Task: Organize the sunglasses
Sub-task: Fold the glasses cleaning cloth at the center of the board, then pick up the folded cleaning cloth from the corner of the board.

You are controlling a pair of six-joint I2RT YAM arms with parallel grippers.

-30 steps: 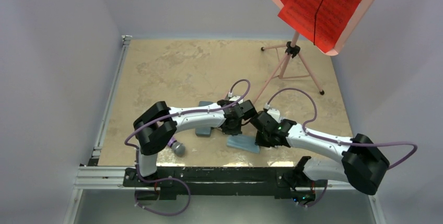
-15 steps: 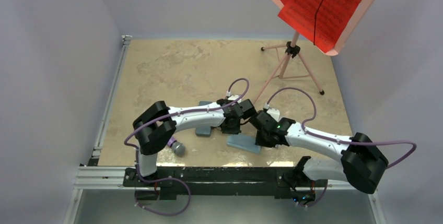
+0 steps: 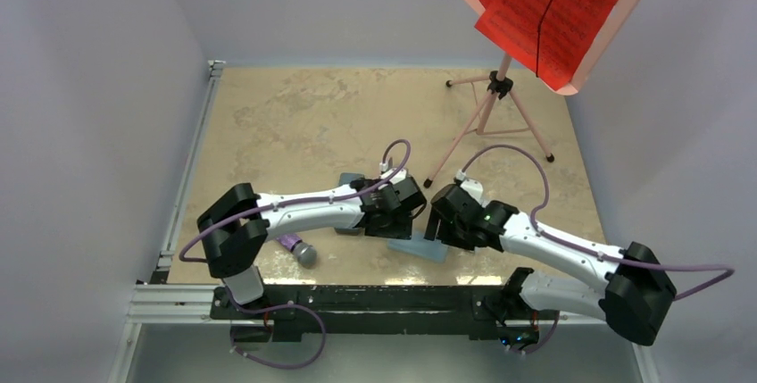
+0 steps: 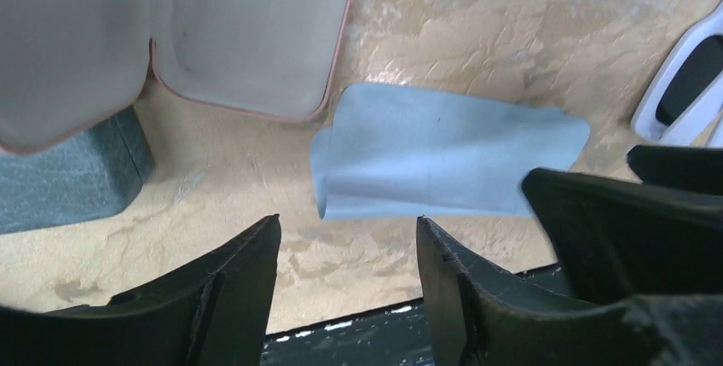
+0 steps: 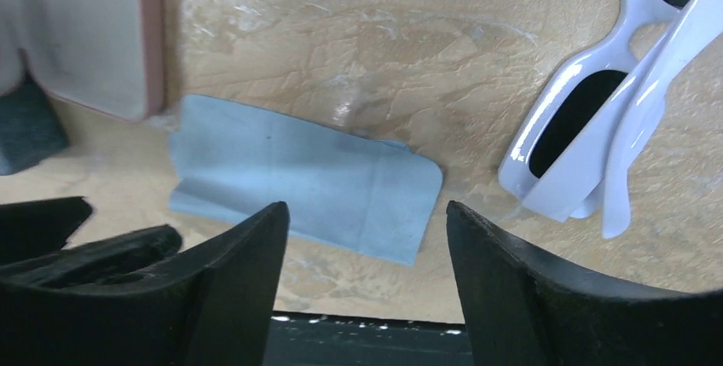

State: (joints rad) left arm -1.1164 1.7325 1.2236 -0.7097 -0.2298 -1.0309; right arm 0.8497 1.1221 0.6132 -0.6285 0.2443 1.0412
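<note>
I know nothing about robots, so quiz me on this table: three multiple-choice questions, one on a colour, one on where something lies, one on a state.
1. The rim of the open oblong case with grey lining is: A green, B pink, C black.
2. The chunky white sunglasses with dark lenses lie: A on the tan table beside the light blue cloth, B on top of that cloth, C inside the case.
3. The right arm's jaws are: A shut on the cloth, B shut on the sunglasses, C open, holding nothing.

Answers: 1 B, a pink edge rings the lining; 2 A, bare table shows between frame and cloth; 3 C, the black jaws stand apart, gripping nothing.
</note>
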